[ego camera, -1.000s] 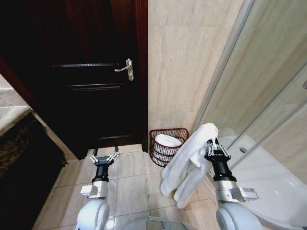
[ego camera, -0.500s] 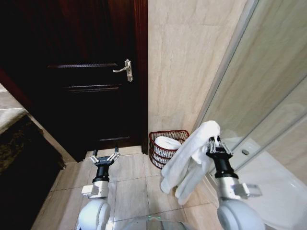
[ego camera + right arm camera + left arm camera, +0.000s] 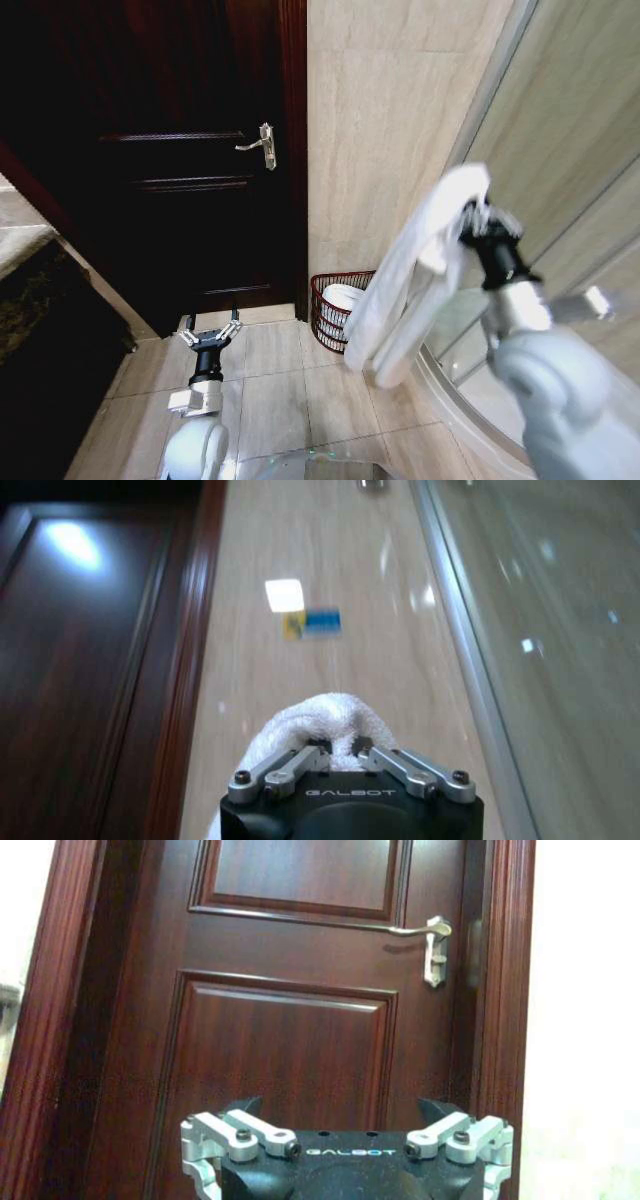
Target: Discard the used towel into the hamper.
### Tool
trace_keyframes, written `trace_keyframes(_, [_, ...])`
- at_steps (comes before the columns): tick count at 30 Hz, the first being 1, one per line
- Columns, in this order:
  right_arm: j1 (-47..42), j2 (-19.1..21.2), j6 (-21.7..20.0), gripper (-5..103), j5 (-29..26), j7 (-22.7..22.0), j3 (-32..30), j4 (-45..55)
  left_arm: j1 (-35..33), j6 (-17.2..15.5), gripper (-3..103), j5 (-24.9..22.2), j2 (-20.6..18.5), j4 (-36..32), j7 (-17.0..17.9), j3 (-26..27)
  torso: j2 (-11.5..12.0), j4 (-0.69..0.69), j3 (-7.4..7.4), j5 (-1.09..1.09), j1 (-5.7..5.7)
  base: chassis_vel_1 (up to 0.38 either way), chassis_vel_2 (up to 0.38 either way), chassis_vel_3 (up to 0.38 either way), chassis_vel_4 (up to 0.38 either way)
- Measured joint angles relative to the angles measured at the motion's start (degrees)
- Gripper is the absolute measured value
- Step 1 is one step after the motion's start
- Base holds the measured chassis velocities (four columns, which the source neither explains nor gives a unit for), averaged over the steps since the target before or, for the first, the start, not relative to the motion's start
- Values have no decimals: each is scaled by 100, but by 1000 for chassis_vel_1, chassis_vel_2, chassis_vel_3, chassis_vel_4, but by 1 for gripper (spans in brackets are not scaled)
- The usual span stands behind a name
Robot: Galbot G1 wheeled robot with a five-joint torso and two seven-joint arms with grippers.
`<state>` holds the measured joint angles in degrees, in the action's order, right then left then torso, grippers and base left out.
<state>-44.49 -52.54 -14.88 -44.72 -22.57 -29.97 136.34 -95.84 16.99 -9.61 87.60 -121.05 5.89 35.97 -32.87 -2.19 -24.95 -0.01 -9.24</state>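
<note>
The right pincer (image 3: pixel 478 222) pinches the towel (image 3: pixel 415 275) above and right of the hamper (image 3: pixel 342 307); the spread left pincer (image 3: pixel 207 331) idles left of it.

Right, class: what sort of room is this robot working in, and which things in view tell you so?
Most likely a bathroom. A curved glass shower enclosure stands on the right, beige tiles cover the wall and floor, and a white towel hangs from the right end effector above a wire hamper holding more white towels.
</note>
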Motion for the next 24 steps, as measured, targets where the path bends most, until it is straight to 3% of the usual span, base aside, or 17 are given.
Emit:
trace_keyframes(2, [647, 140, -2, 10, -98, -10, 148, -381, 87, -1, 100, 66, -8, 42, -17, -47, 0, 6, 2, -3, 2, 0, 0, 0, 0])
trace_keyframes(9, [1929, 80, -2, 10, -512, 31, 666, -1508, 59, 77, 100, 147, 57, 119, -51, -103, 4, 6, 2, 4, 3, 0, 0, 0, 0])
trace_keyframes(12, [3109, -122, 6, 10, -569, 272, 1020, -2491, 58, 137, 100, 179, 67, 165, -57, -82, 4, 4, 4, -2, 3, 0, 0, 0, 0])
trace_keyframes(15, [3507, -246, 6, 10, -604, 320, 1169, -2842, 56, 137, 100, 172, 70, 165, -55, -64, 5, 4, 5, -1, 3, 0, 0, 0, 0])
trace_keyframes(17, [4147, -539, 9, 10, -735, 338, 1491, -3500, 59, 138, 100, 170, 80, 164, -48, -36, 5, 4, 5, -2, 3, 0, 0, 0, 0])
trace_keyframes(24, [4543, -1092, 140, 10, -792, 471, 1864, -4344, 129, 152, 100, 188, 146, 184, -43, -86, 7, 5, 5, 2, 4, 0, 0, 0, 0])
